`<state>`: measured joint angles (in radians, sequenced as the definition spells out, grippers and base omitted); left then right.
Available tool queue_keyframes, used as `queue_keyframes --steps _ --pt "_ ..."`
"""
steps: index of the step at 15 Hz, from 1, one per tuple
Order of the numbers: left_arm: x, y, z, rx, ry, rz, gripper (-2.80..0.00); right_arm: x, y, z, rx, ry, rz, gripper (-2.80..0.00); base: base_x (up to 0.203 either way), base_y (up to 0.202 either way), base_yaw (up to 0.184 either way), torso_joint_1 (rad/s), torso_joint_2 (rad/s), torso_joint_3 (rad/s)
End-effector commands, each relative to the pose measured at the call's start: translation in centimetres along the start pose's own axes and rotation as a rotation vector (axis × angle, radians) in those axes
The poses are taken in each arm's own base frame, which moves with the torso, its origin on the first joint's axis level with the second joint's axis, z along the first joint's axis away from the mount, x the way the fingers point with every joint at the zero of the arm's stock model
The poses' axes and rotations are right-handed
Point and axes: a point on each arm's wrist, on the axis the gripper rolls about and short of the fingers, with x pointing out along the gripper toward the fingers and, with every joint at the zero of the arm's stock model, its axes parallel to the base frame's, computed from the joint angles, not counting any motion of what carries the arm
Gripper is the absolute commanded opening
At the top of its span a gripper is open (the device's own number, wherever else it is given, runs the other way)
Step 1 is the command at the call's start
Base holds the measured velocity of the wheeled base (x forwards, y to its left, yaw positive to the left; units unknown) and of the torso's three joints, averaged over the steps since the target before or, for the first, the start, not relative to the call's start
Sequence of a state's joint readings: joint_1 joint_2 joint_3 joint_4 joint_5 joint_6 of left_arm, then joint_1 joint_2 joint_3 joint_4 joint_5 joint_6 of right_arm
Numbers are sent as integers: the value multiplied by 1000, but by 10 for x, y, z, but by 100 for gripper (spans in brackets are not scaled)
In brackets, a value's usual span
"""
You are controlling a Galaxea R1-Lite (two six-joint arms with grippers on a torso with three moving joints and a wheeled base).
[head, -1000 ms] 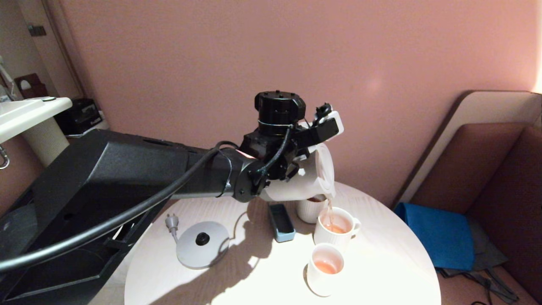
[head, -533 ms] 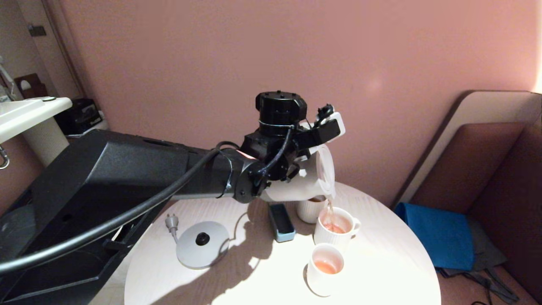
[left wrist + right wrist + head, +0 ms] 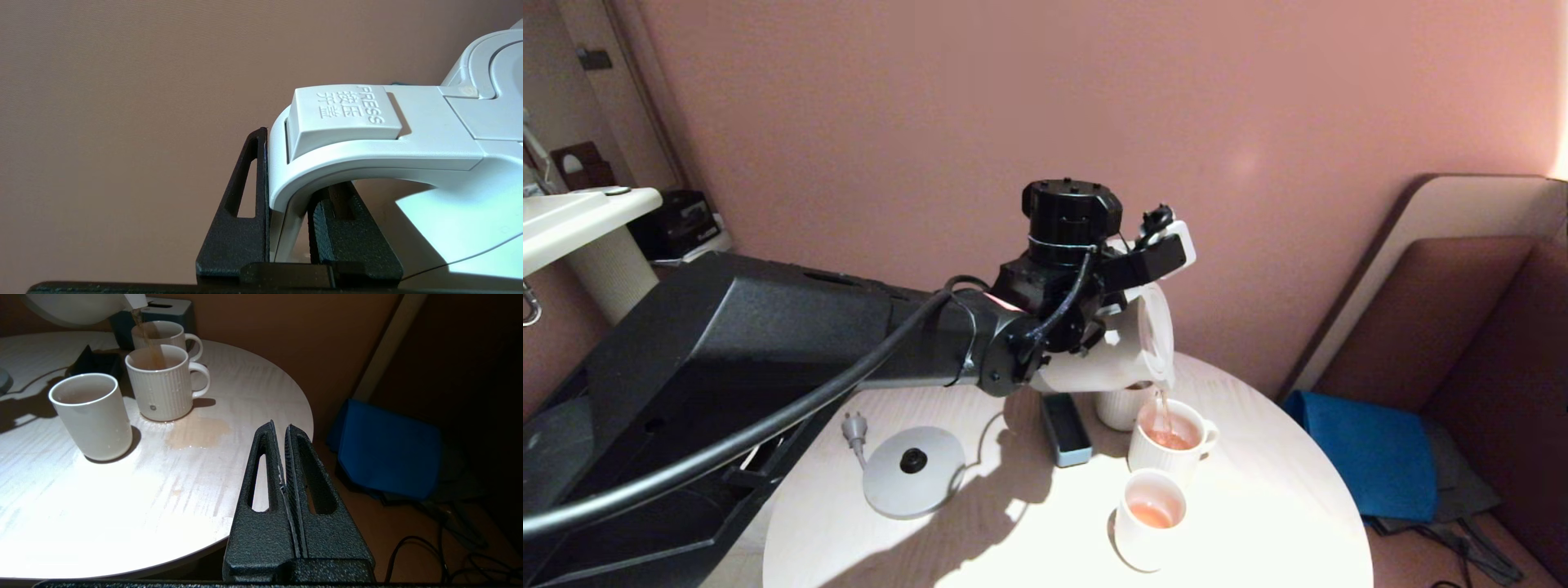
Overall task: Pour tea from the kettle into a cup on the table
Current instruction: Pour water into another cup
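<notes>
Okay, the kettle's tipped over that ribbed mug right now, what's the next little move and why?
Probably hold the tilt a moment longer. The left gripper clamps the kettle by its handle, and tea streams from the spout into the ribbed mug, which does not look brimful. A spill patch beside it argues for a steady pour.

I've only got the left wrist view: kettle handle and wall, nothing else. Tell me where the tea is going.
Observer: The tilted kettle sends a thin stream of tea into the ribbed mug, the middle of three cups on the table.
Operator: Report how full that mug is.
Observer: In the head view the tea surface sits well below its rim.
Operator: Check the table for spills.
Observer: The right wrist view shows a pale brownish wet patch on the tabletop beside the ribbed mug's base.
Operator: Give me the right arm.
Observer: The right gripper hangs shut off the table's edge, holding nothing.
</notes>
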<state>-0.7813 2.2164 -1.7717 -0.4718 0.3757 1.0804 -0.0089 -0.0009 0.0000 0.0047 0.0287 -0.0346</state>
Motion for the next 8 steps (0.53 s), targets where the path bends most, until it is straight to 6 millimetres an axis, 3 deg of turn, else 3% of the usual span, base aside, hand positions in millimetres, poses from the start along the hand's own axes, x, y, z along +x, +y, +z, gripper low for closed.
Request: queue_keyframes --steps 1,8 --pt "0 -1 1 6 1 -1 -280 0 0 0 -1 1 1 -280 0 0 0 0 0 0" --pt "-3 -2 -2 -9 -6 14 -280 0 0 0 -1 1 2 -280 0 0 0 0 0 0"
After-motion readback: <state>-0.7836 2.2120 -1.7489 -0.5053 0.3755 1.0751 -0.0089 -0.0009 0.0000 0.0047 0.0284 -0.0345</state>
